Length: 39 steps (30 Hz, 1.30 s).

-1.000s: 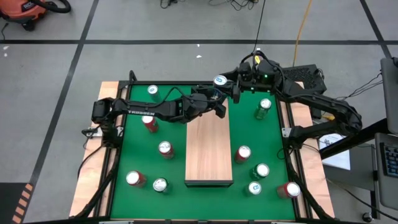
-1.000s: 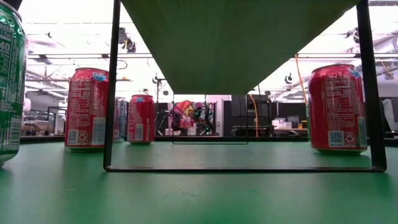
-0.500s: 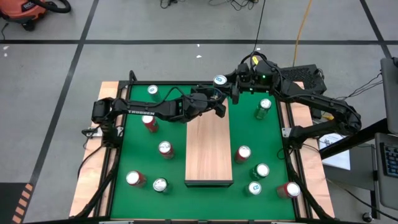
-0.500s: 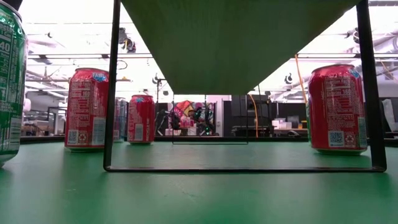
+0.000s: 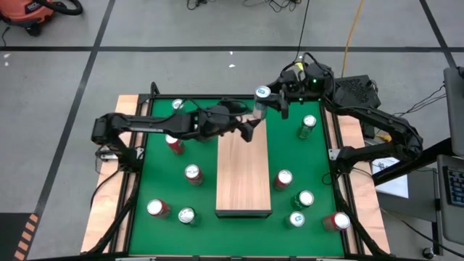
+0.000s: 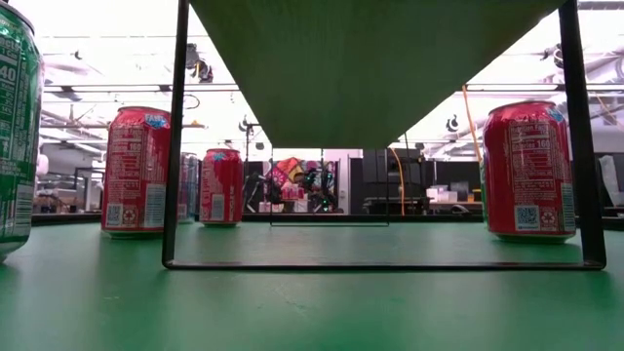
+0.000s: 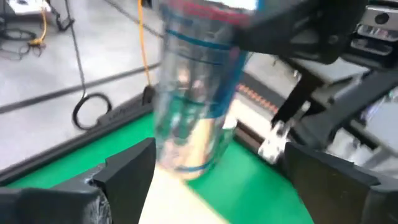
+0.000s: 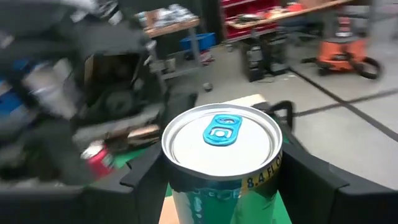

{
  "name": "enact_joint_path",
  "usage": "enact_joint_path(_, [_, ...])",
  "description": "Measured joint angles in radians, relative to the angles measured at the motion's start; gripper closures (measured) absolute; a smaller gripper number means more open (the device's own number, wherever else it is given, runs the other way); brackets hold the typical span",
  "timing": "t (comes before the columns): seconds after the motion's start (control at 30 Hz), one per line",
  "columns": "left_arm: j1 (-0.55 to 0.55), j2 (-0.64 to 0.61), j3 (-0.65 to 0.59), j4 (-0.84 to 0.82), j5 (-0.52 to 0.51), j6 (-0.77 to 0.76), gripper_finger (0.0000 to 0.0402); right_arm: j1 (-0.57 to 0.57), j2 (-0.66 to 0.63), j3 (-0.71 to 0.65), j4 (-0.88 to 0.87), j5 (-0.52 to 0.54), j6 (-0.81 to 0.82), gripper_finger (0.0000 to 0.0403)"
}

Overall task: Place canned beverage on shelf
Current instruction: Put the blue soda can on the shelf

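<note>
Green table (image 5: 156, 185) holds many cans around the shelf (image 5: 243, 174). Right gripper (image 5: 271, 104) grips a silver can (image 5: 262, 95) upright, over the shelf's far end. Left gripper (image 5: 249, 129) is let go, over that end, beside it.

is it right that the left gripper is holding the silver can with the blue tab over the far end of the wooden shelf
Not quite: the right gripper holds the silver can, as the right wrist view shows. The left gripper is open and off the can. The rest stands: the can is over the far end of the shelf.
</note>
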Motion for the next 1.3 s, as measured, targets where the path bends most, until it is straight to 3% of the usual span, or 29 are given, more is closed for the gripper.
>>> enact_joint_path(0.27, [-0.026,-0.148,-0.001,-0.262,-0.005,-0.001,0.0046,-0.030,0.071,-0.001,-0.071,-0.160,-0.091,0.0161])
enact_joint_path(0.43, [-0.025,-0.181,-0.002,-0.337,-0.031,-0.001,0.0046,-0.051,0.120,-0.001,-0.059,-0.205,-0.095,0.0161])
enact_joint_path(0.7, [-0.017,-0.179,-0.002,-0.345,-0.026,0.000,0.0045,-0.073,0.141,0.001,-0.019,-0.239,-0.171,0.0161])
enact_joint_path(0.97, [-0.003,-0.173,-0.002,-0.354,-0.025,0.000,0.0045,-0.089,0.177,0.001,-0.011,-0.366,-0.205,0.0161])
enact_joint_path(1.3, [0.004,-0.173,-0.002,-0.359,-0.028,0.000,0.0045,-0.118,0.184,0.001,-0.072,-0.388,-0.304,0.0161])
